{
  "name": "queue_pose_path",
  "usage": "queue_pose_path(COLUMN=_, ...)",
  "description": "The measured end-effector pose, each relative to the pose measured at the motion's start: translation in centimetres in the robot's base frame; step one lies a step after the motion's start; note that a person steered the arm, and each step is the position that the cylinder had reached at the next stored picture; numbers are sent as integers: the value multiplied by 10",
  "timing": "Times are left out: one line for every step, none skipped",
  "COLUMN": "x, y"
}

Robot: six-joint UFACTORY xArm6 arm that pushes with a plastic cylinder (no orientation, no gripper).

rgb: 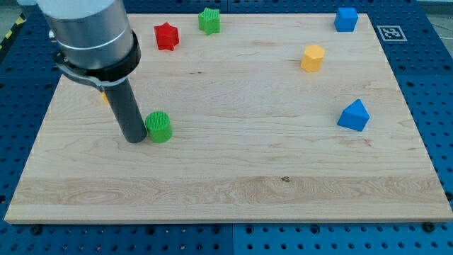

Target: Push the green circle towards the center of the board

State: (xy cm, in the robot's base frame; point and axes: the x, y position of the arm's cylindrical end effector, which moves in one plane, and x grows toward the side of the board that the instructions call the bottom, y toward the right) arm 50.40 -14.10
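Note:
The green circle (159,127) is a short green cylinder on the wooden board (233,184), left of the board's middle. My tip (134,139) stands on the board right against the green circle's left side. The dark rod rises from there to the grey arm body at the view's top left.
A red star (166,36) and a green star (209,20) lie near the top edge. A blue cube (346,19) sits at the top right, a yellow block (312,58) below it, a blue triangle (354,115) at the right. A small yellow piece (105,95) shows behind the rod.

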Motion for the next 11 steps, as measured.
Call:
queue_pose_path(x=11, y=17)
queue_pose_path(x=11, y=20)
queue_pose_path(x=3, y=20)
queue_pose_path(x=-1, y=25)
queue_pose_path(x=3, y=27)
queue_pose_path(x=3, y=27)
queue_pose_path(x=-10, y=27)
queue_pose_path(x=-15, y=35)
queue_pose_path(x=-13, y=34)
queue_pose_path(x=-14, y=34)
queue_pose_path(x=-13, y=47)
